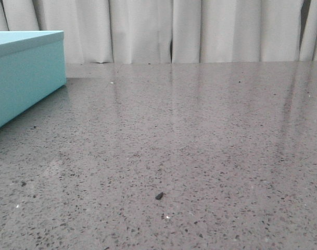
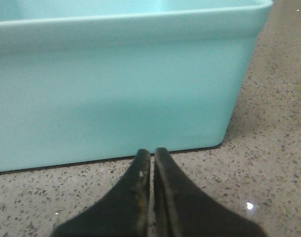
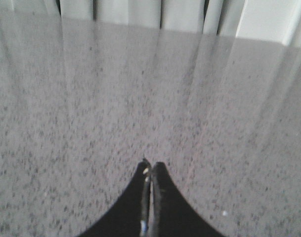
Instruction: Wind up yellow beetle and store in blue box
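Observation:
The blue box (image 1: 23,78) stands at the far left of the grey speckled table in the front view. It fills the left wrist view (image 2: 115,89), close in front of my left gripper (image 2: 152,154). The left gripper is shut and empty, low over the table just short of the box's side. My right gripper (image 3: 151,167) is shut and empty over bare table. Neither gripper shows in the front view. The yellow beetle is out of view in all frames.
A white curtain (image 1: 189,31) hangs behind the table's far edge. A small dark speck (image 1: 159,196) lies on the tabletop near the front middle.

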